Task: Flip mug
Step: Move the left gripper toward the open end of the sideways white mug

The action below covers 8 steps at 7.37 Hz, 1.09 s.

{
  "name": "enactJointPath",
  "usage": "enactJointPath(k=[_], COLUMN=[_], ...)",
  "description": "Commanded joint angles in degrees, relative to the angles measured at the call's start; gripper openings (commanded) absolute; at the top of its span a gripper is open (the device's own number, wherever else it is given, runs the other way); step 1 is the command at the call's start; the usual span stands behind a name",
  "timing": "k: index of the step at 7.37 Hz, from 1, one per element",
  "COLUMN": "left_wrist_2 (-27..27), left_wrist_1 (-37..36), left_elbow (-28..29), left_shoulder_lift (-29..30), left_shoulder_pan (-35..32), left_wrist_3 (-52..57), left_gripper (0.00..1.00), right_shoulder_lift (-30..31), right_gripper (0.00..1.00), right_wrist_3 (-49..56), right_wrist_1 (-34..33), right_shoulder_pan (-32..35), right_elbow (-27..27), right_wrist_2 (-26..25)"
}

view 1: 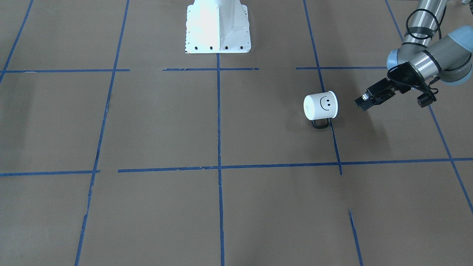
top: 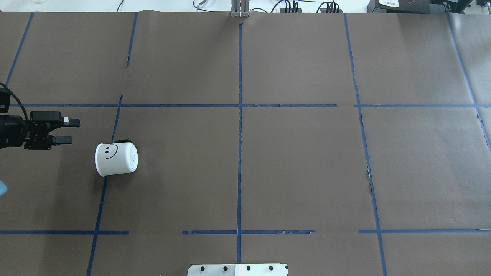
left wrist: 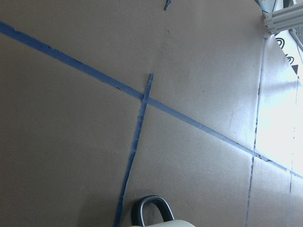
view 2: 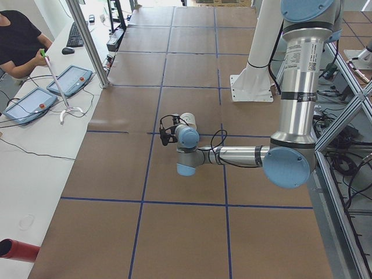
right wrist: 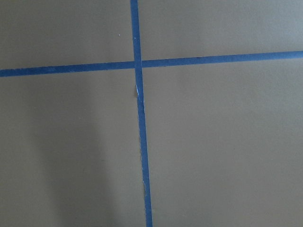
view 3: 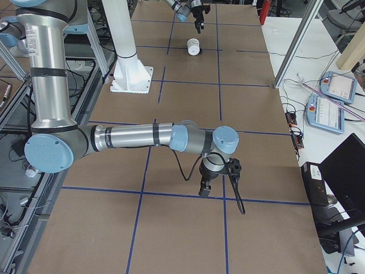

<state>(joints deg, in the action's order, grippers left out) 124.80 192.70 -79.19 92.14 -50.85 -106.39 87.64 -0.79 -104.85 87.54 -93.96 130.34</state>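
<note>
The white mug (top: 115,159) with a black smiley face lies on its side on the brown paper, over a blue tape line. Its flat closed end faces the table's middle and its black handle (view 1: 320,124) rests against the table. It also shows in the front view (view 1: 320,106), and the left wrist view shows its handle (left wrist: 151,210) and a strip of its white body. My left gripper (top: 71,131) is open and empty, tilted above the table, a short way from the mug's wider end. My right gripper (view 3: 203,190) points down over a tape crossing far from the mug; I cannot tell whether it is open or shut.
The white robot pedestal (view 1: 218,27) stands at the middle of my side of the table. Blue tape lines (top: 239,134) grid the paper. An aluminium post (view 2: 87,40) and an operators' desk with tablets (view 2: 70,81) are on the far side.
</note>
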Motion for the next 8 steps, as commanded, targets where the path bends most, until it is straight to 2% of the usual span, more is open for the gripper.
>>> enactJointPath(k=[1, 2, 3, 8], left_wrist_2=[-9.2, -14.4, -15.8, -17.4], left_wrist_1=[5.4, 6.6, 6.6, 6.6], left_elbow=[0.2, 0.2, 0.3, 1.6], left_shoulder_lift=[0.1, 0.1, 0.6, 1.4], left_shoulder_pan=[5.9, 9.6, 11.0, 13.3], left_wrist_3=[-6.6, -7.4, -7.4, -7.2], left_gripper=[1.00, 1.00, 1.00, 1.00], right_shoulder_lift=[0.0, 0.0, 0.0, 0.0], right_gripper=[1.00, 1.00, 1.00, 1.00], right_wrist_3=[0.0, 0.0, 0.0, 0.0], right_wrist_1=[0.0, 0.0, 0.0, 0.0], right_shoulder_pan=[0.0, 0.0, 0.0, 0.0], right_elbow=[0.0, 0.0, 0.0, 0.0], right_wrist_2=[0.0, 0.0, 0.0, 0.0])
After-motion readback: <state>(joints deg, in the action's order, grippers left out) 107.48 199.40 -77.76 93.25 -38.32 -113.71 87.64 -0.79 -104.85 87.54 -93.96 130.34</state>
